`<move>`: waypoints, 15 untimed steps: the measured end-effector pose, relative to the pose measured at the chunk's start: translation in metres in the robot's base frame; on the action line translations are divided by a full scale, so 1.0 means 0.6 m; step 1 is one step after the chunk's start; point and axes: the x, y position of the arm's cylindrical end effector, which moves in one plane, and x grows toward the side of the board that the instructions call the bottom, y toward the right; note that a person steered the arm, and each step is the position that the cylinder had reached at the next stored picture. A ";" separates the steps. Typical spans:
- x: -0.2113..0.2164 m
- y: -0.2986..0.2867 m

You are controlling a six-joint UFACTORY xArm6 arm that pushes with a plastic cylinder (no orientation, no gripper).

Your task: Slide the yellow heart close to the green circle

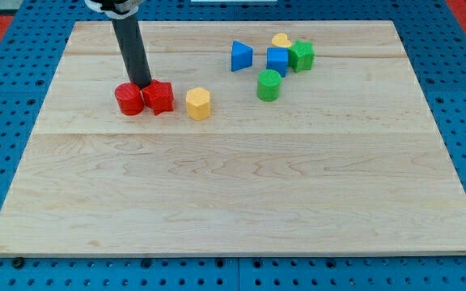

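Yellow heart (281, 40) — half-hidden behind blue cube (277, 60) | green circle (269, 84) clear

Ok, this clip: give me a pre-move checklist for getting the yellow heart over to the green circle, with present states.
1. My tip at the yellow heart: not ok, it is by the red blocks.
2. Heart visible: ok, partly hidden behind the blue cube.
3. Green circle unobstructed: ok.
4. Straight path heart to circle: not ok, blue cube between.
5. Heart touching cube: cannot tell.
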 end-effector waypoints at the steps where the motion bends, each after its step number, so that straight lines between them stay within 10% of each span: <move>1: -0.041 0.000; 4: -0.187 0.102; 8: -0.190 0.369; 15: 0.026 0.390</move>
